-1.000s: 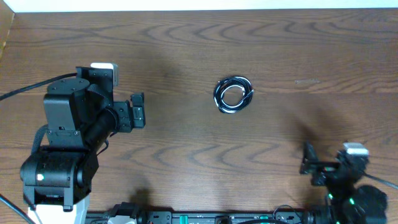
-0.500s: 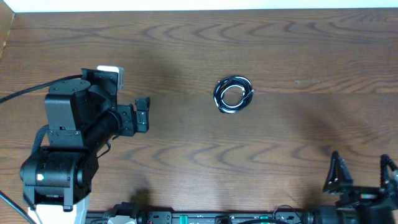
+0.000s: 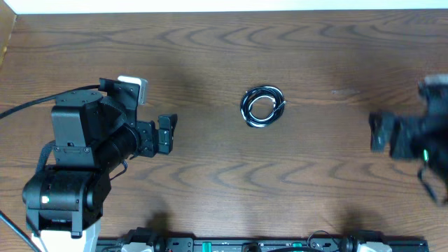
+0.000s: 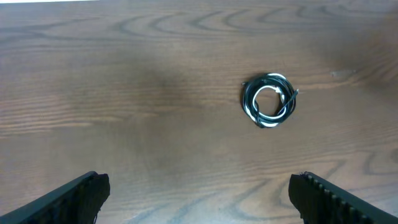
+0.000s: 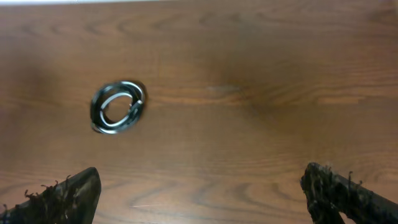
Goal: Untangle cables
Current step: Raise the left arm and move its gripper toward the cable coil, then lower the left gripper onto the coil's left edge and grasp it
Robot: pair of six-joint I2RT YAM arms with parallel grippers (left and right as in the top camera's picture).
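From above, the black and white cables [image 3: 263, 106] lie in one ring mid-bench [image 3: 210, 42], not yet pulled apart. The left hand [image 3: 168, 133] and the right hand [image 3: 376, 133] are well apart from it.

Left wrist: fingers [image 4: 81, 193] spread, empty, ring ahead.

Right wrist: fingers [image 5: 68, 190] spread, empty, ring ahead-left.

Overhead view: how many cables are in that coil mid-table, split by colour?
Black cable: 1
White cable: 1
Total: 2, looped together in one coil, as far as the views show.
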